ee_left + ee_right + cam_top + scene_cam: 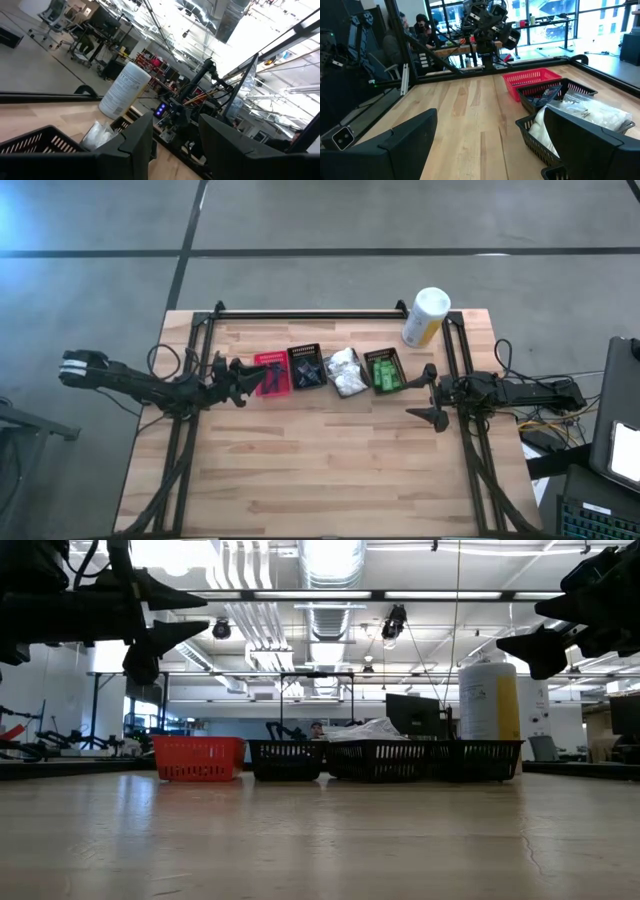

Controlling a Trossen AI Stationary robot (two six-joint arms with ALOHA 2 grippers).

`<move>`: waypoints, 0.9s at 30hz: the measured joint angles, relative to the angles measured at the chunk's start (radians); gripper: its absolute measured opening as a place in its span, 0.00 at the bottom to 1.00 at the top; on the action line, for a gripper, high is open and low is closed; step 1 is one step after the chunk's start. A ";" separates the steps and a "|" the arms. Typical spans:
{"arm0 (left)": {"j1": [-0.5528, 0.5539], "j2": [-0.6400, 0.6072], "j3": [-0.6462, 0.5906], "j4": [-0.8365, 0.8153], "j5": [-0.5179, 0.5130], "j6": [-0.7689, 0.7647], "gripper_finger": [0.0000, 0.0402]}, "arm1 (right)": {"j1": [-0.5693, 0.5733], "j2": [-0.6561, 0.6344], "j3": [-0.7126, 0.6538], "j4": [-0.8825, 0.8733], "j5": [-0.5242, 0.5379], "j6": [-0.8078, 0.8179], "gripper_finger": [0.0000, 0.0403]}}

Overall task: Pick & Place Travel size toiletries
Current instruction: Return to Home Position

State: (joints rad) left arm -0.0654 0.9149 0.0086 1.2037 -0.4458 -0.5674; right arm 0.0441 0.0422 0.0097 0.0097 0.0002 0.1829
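Four small baskets stand in a row across the table's middle. The red basket is leftmost. Beside it a black basket holds slim black pieces. White wrapped bundles fill the one after it, and green packets fill the rightmost basket. My left gripper hovers open above the table at the red basket's left side, its fingers with nothing between them. Right of the green packets, my right gripper hangs wide open and level, pointing at the row, and holds nothing.
A tall white-and-yellow canister stands upright at the far right, behind the green packets' basket. A dark frame rail runs along the far edge. Bare wood lies between the baskets and the near edge.
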 joint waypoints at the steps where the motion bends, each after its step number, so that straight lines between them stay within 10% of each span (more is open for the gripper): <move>1: 0.000 0.000 0.000 0.000 0.000 0.003 0.41 | 0.000 0.000 0.000 0.000 0.000 0.000 0.90; 27: 0.000 -0.003 0.029 0.019 -0.096 0.067 0.41 | 0.000 0.000 0.000 0.000 0.000 0.000 0.90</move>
State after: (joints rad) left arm -0.0650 0.9114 0.0378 1.2231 -0.5417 -0.4999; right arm 0.0441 0.0422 0.0097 0.0097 0.0002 0.1829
